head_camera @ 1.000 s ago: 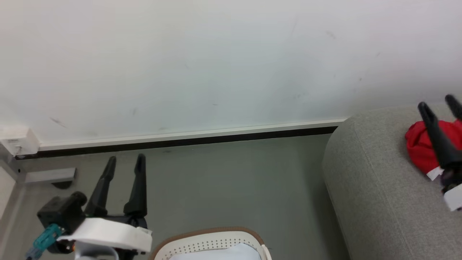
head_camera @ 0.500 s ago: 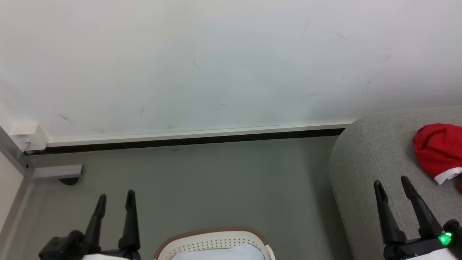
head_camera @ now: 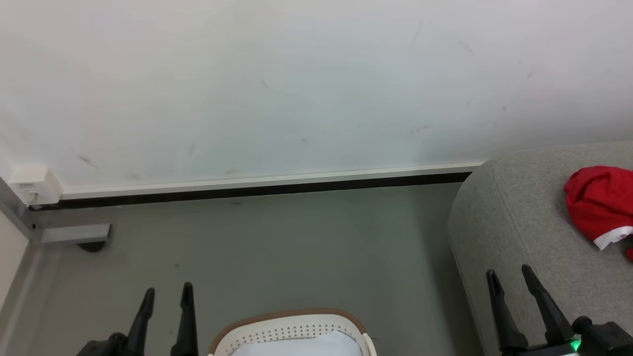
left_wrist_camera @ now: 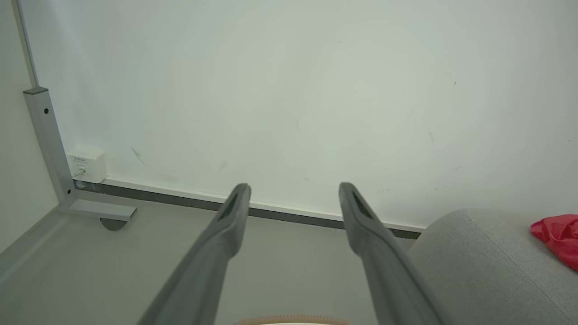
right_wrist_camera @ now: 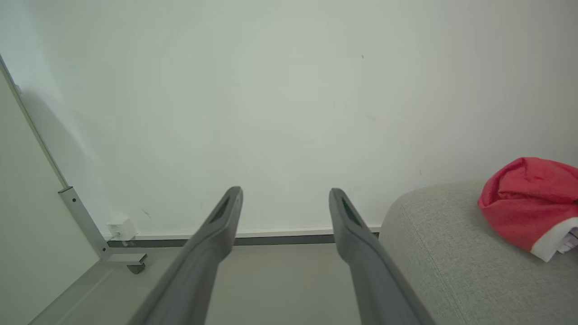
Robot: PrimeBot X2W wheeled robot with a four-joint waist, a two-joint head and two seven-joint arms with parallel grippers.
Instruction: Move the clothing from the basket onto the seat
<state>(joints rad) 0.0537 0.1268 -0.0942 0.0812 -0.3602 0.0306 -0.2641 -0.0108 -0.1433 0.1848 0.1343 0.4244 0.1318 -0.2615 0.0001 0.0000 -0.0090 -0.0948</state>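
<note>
Judging from how things lie, the step in hand is the drawing back of both arms. 1 piece of the clothing (head_camera: 596, 200), bright red with a white band at its edge, lies bunched on the seat (head_camera: 514, 222) at the far right, in from the rounded corner. The basket (head_camera: 289, 315) stands on the floor (head_camera: 296, 247) at the near middle, between the 2 arms. Its far rim and a pale patch inside are in view, and I cannot tell whether any red fabric is left in it. If any is left, an arm should come down from above inside the brown rim with its jaws wide and pinch a raised fold rather than a flat layer. It should then lift straight up until the cloth hangs clear of the rim, so the light basket is neither dragged nor tipped. The carry then goes right, and the piece is best laid beside the red one, away from the seat's rounded edge, where soft fabric could slide off. The left gripper (head_camera: 167, 291) hangs just left of the basket, its 2 long fingers (left_wrist_camera: 226, 225) parted by a clear gap. It has hold of nothing and touches nothing, with the pale wall (left_wrist_camera: 316, 90) beyond. The right gripper (head_camera: 509, 273) hangs at the near right, by the seat's near edge. It is parted about as far and is likewise empty, and it seems to be clear of the upholstery.
</note>
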